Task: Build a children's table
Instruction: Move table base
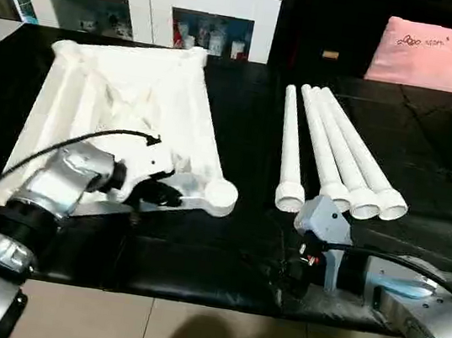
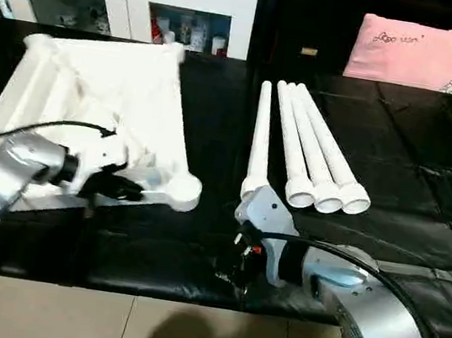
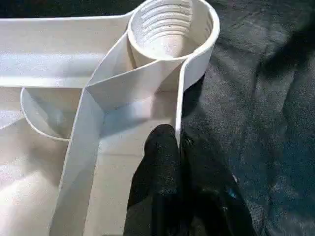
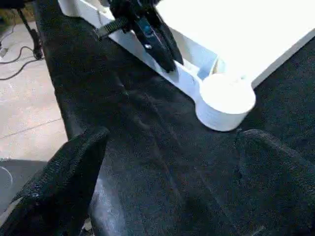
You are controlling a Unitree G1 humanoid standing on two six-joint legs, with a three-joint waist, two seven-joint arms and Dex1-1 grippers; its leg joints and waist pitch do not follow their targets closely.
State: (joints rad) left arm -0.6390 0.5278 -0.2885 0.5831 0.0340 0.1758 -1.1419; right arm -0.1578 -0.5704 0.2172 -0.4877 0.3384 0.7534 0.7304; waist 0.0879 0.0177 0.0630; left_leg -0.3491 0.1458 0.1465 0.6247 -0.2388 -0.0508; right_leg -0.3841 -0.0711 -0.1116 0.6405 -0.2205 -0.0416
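Tabletop (image 1: 124,111) is lying underside-up on the black mat. Left gripper (image 3: 178,142) is pinching shut on the tabletop's near rim wall, one finger on each side of it. Threaded corner socket (image 3: 170,29) is sitting just ahead of those fingertips, along the rim. Right gripper (image 4: 170,162) is hanging wide open and empty over the mat. Four legs (image 1: 338,156) are lying just beyond the right gripper, their long axes running away from it and flared ends nearest, so the right arm is likely the one to fetch a leg.

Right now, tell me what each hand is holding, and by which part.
The left hand is shut on the tabletop's near rim wall, beside the corner socket. The right hand is open and holds nothing.
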